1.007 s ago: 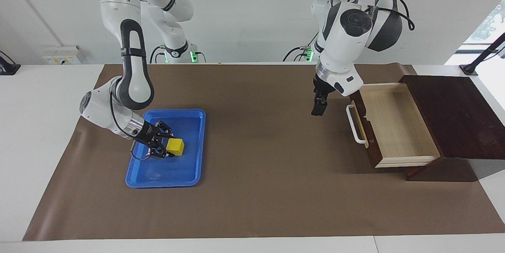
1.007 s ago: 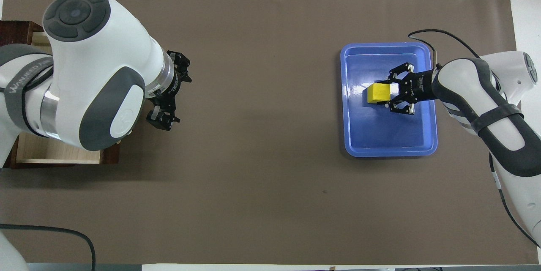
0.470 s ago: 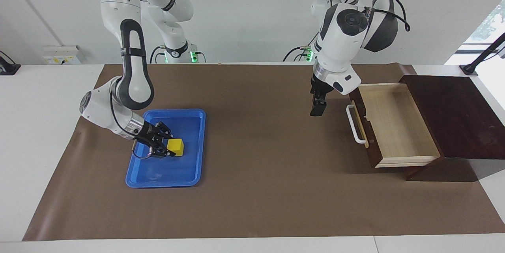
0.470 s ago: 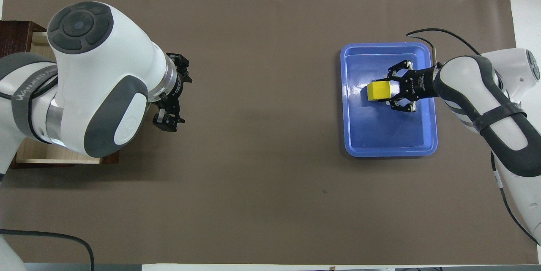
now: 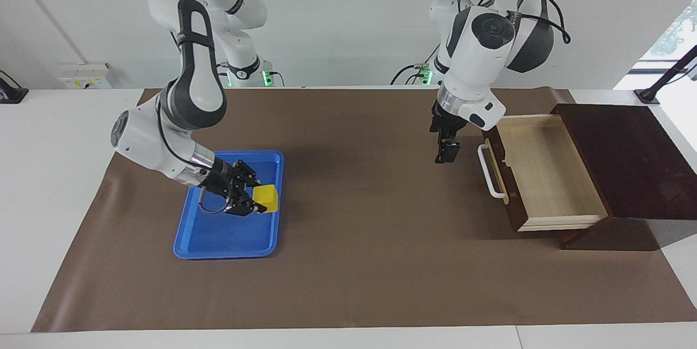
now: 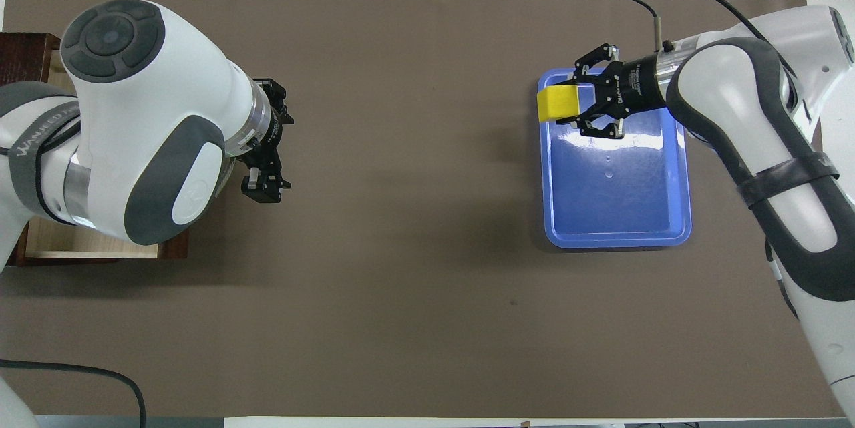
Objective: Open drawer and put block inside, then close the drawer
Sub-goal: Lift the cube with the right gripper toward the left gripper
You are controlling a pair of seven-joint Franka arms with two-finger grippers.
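Note:
The drawer (image 5: pixel 544 169) stands pulled open from its dark wooden box (image 5: pixel 626 158) at the left arm's end of the table, and its pale inside is empty. Its white handle (image 5: pixel 489 172) faces the table's middle. In the overhead view the left arm hides most of the drawer (image 6: pixel 93 248). My right gripper (image 5: pixel 260 201) is shut on the yellow block (image 5: pixel 267 197) and holds it in the air over the blue tray's side toward the drawer. It also shows in the overhead view (image 6: pixel 571 104) with the block (image 6: pixel 560 103). My left gripper (image 5: pixel 446 154) hangs over the mat in front of the drawer, beside the handle, apart from it.
The blue tray (image 5: pixel 228 234) lies on the brown mat (image 5: pixel 370 262) toward the right arm's end and holds nothing else. It also shows in the overhead view (image 6: pixel 614 201). The mat between tray and drawer is bare.
My right gripper has lifted the block off the tray floor and carried it toward the drawer's end, over the tray's edge. The left gripper has shifted only slightly.

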